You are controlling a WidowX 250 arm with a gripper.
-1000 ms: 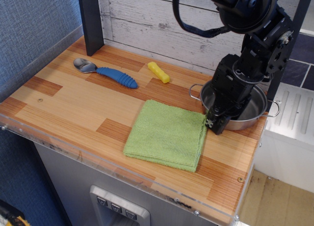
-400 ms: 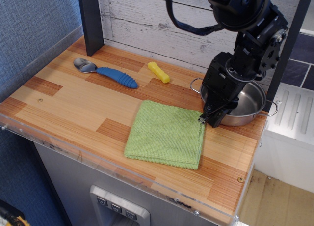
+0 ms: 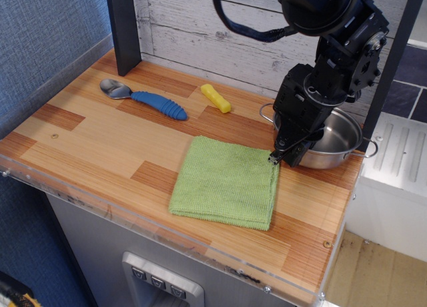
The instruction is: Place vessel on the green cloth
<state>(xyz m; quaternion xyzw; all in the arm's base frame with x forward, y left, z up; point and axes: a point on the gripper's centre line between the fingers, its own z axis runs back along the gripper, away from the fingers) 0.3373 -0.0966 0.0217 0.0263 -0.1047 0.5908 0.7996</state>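
Observation:
The vessel (image 3: 337, 139), a shallow shiny steel pot with wire loop handles, is at the right end of the wooden counter, just right of the green cloth (image 3: 223, 181). The cloth lies flat near the front edge, and its top right corner nearly touches the pot. My gripper (image 3: 283, 157) reaches down over the pot's near-left rim and is shut on that rim. Its fingertips are right at the cloth's corner. The arm hides the left part of the pot.
A metal spoon with a blue ribbed handle (image 3: 152, 101) lies at the back left. A small yellow piece (image 3: 215, 98) lies behind the cloth. A dark post (image 3: 123, 27) stands at the back left, with a plank wall behind. The counter's right edge (image 3: 347, 200) is close to the pot.
My gripper has moved a little up and left with the pot's rim in it. The pot has shifted slightly with it and still sits on the counter.

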